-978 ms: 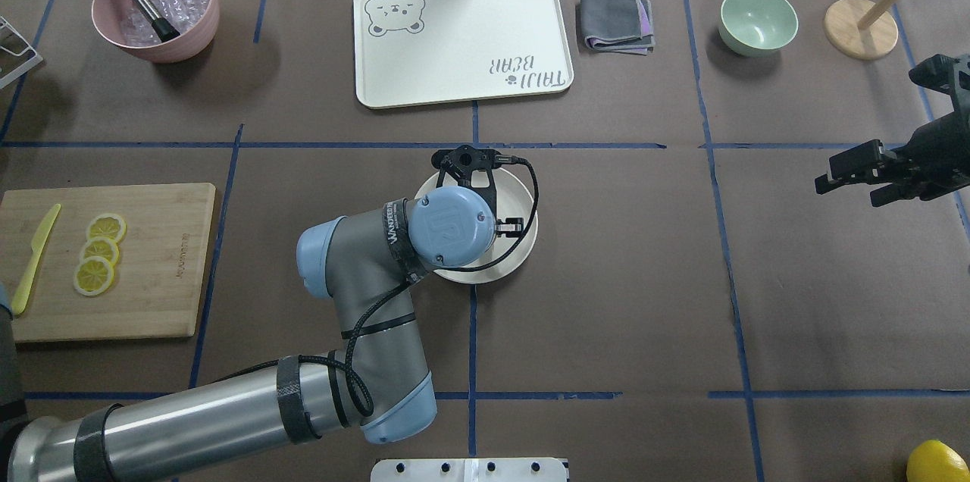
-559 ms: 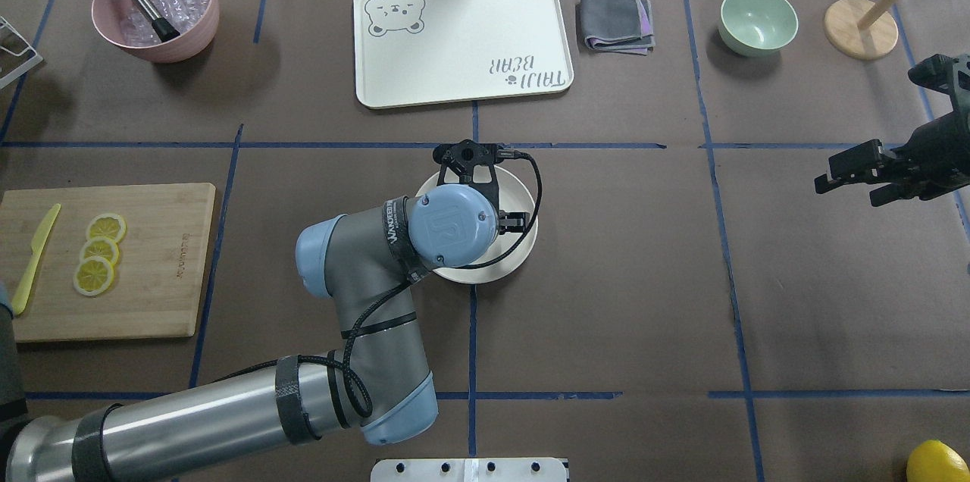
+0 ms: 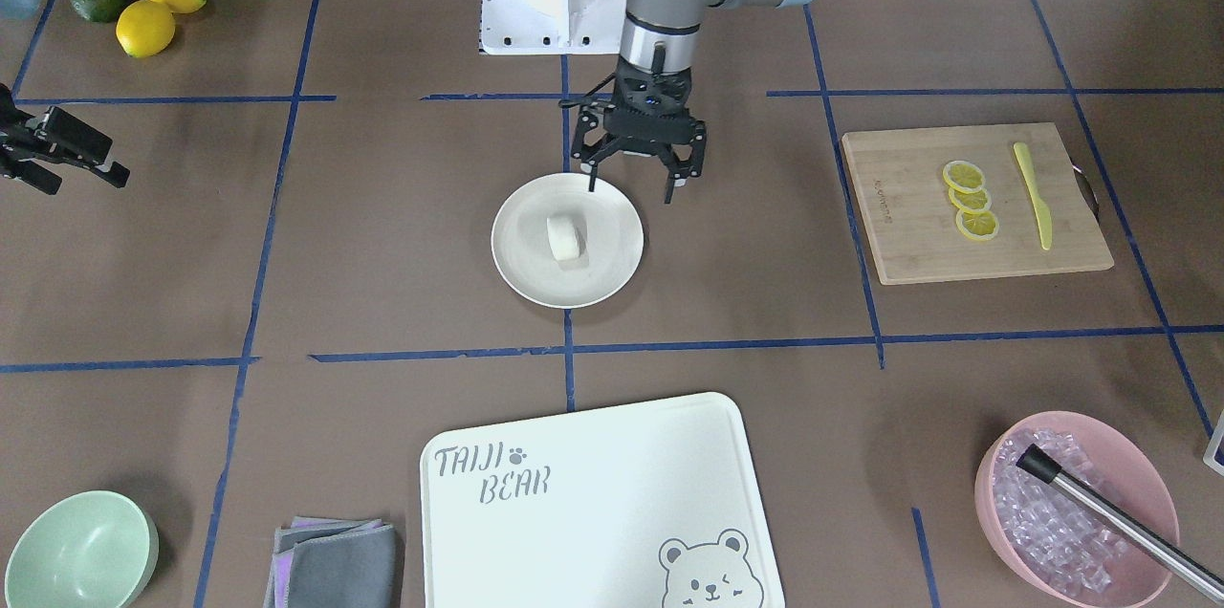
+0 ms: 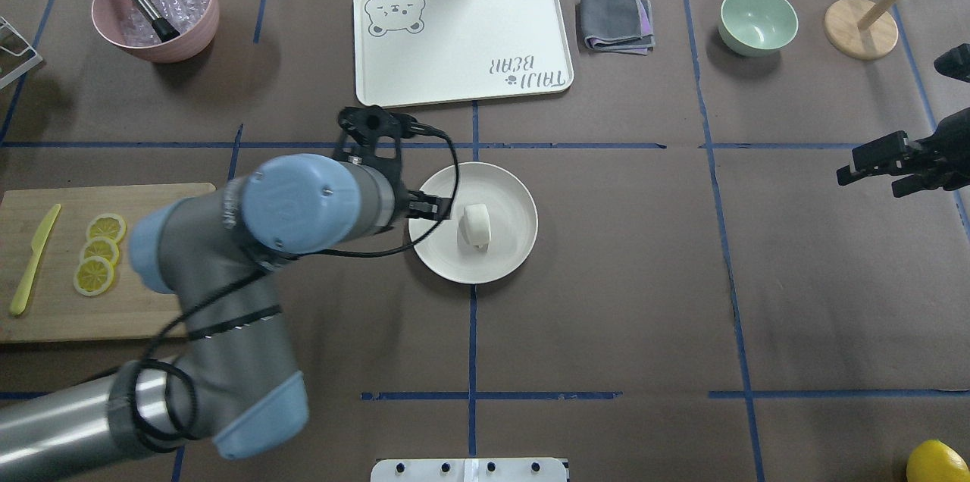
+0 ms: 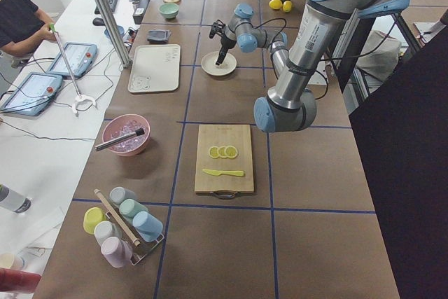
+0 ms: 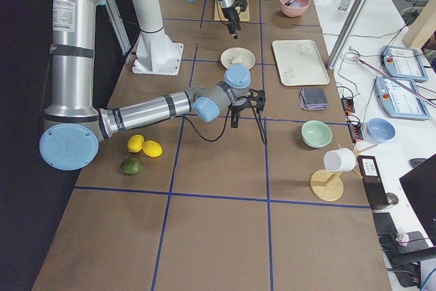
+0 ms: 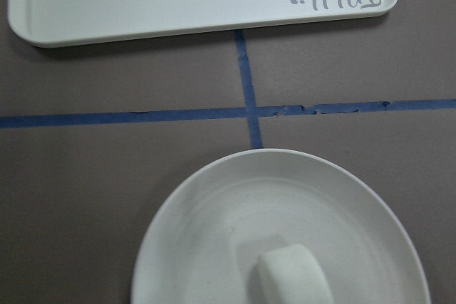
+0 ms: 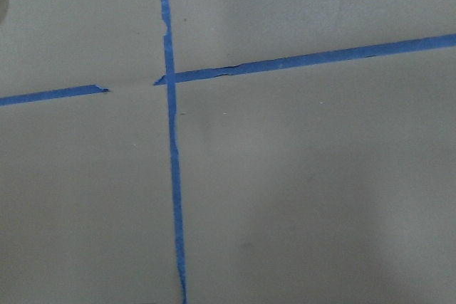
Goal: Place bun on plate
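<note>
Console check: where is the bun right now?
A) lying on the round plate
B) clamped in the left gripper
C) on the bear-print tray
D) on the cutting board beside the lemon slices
A: the bun lies near the middle of the plate, while the left gripper hangs open and empty above the plate's edge, not touching it.
</note>
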`<control>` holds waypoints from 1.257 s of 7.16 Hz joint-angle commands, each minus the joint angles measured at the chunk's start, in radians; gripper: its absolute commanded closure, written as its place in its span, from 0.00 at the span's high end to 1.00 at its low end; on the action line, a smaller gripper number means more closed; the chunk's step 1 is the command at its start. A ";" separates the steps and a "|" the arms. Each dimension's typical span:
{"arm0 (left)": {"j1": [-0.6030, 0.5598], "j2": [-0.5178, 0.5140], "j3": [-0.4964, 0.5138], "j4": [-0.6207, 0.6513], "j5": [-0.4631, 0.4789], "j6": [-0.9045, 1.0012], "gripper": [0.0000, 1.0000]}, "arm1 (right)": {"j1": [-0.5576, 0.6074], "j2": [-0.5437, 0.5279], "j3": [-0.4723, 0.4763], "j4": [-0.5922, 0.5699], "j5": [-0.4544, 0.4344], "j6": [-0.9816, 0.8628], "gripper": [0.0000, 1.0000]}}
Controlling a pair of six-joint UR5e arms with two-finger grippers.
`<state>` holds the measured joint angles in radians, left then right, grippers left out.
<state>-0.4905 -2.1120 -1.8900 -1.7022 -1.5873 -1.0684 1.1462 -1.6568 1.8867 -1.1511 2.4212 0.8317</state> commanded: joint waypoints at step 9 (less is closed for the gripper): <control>-1.121 0.560 0.155 0.195 -0.752 1.467 0.95 | 0.395 -0.043 -0.149 -0.421 -0.065 -0.953 1.00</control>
<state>-1.5238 -1.5490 -1.7930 -1.5766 -2.3309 0.2819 1.5377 -1.7017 1.7639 -1.5720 2.3599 -0.1018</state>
